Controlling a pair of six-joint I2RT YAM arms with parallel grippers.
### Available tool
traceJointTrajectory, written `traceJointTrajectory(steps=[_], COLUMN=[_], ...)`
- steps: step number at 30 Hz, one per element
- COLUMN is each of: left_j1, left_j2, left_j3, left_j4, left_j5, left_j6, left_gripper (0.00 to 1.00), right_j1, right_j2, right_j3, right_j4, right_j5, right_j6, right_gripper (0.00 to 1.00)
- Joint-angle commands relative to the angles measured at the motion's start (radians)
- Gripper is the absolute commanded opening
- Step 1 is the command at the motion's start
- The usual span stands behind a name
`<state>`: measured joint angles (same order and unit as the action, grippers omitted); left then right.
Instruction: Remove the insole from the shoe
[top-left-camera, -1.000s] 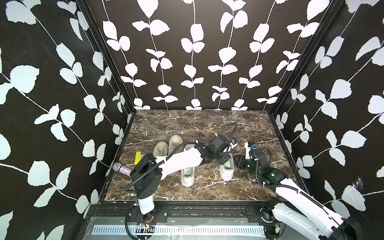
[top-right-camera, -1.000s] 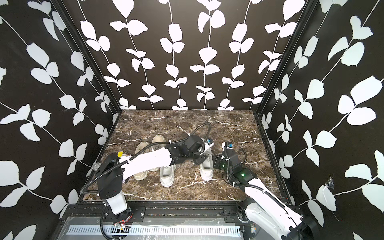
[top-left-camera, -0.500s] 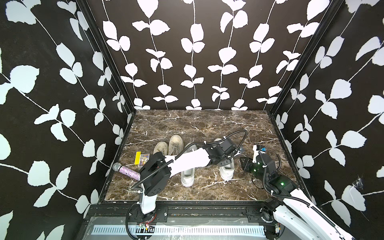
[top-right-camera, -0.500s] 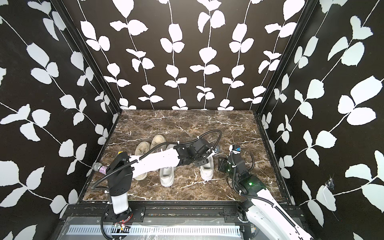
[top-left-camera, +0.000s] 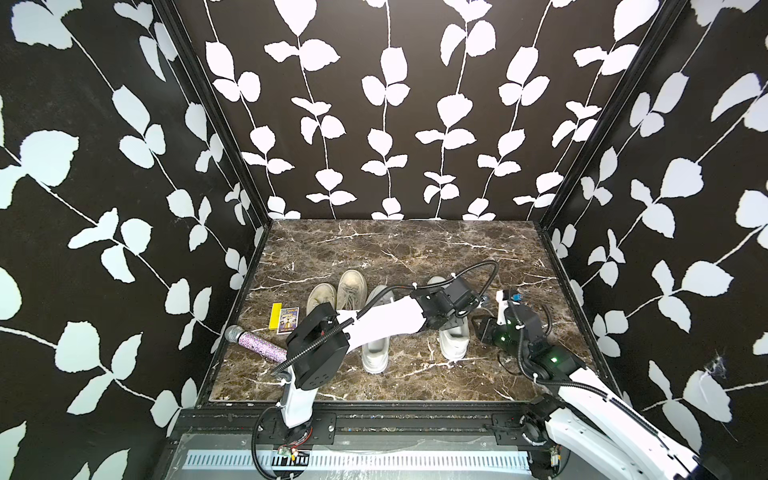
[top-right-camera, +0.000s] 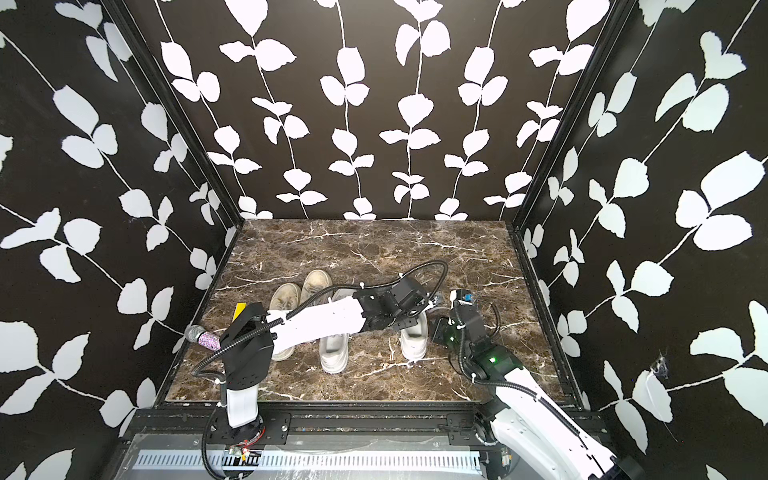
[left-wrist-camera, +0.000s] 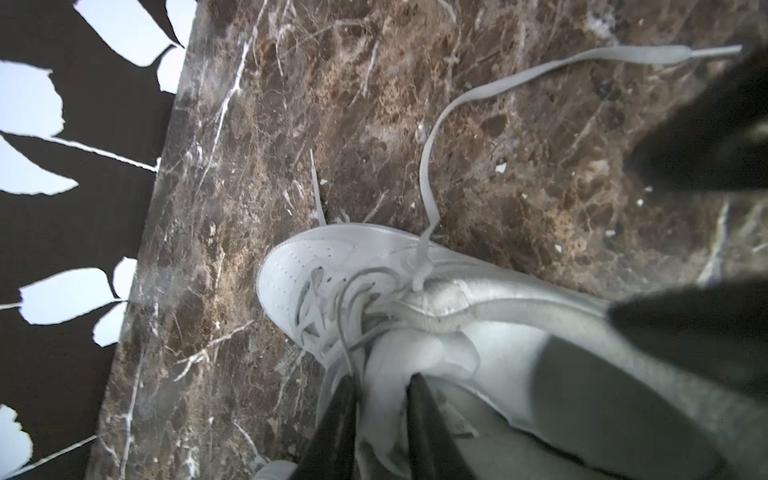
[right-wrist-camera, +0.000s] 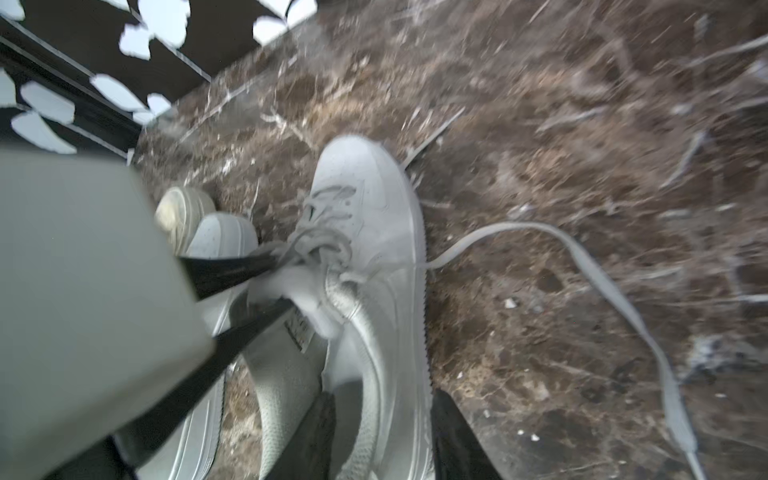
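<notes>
- Pinches the tongue (left-wrist-camera: 395, 357) of the white shoe (top-left-camera: 455, 343) between the closed left fingers (left-wrist-camera: 336, 424), just above the laces.
- Hovers the right fingers (right-wrist-camera: 453, 432), open, by the shoe's outer side.
- Shows no insole outside the shoe; by judgement, lodged inside beneath the tongue and largely hidden.
- To do this step well, ought to draw the tongue up and toward the shoe's toe, opening the mouth wide before any reach for the insole.
- Ought also to pin the shoe to the tabletop (top-left-camera: 415, 249) at the heel, lest the whole shoe rise with the tongue, and to steer clear of the loose lace (left-wrist-camera: 428, 166) trailing beside the shoe.
- Stretches the left arm (top-left-camera: 386, 322) low over the other white shoe (top-left-camera: 376, 353) to reach the shoe, wrist tipped down over its mouth.
- Holds the right arm (top-left-camera: 582, 386) on the shoe's opposite side, wrist low by the heel.
</notes>
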<state>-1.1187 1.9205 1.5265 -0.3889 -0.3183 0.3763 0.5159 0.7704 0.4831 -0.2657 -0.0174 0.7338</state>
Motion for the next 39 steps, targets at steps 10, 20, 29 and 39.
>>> traceJointTrajectory(steps=[10, 20, 29, 39], left_j1=[0.055, 0.083, 0.110, 0.123], left_j2=[-0.040, -0.086, -0.109, -0.161], left_j3=[-0.038, -0.101, -0.127, -0.187], left_j4=[0.138, 0.228, 0.276, 0.280], left_j5=[0.152, 0.218, 0.292, 0.320], left_j6=[-0.183, -0.275, -0.324, -0.352], left_gripper=[0.00, 0.00, 0.00, 0.22], right_j1=[0.024, 0.035, 0.035, 0.035], right_j2=[0.232, 0.379, 0.538, 0.595], right_j3=[0.057, 0.066, 0.110, 0.122], right_j4=[0.253, 0.306, 0.242, 0.231], right_j5=[-0.139, -0.154, -0.087, -0.069], right_j6=[0.071, 0.085, 0.057, 0.052], right_gripper=[0.36, 0.34, 0.35, 0.35])
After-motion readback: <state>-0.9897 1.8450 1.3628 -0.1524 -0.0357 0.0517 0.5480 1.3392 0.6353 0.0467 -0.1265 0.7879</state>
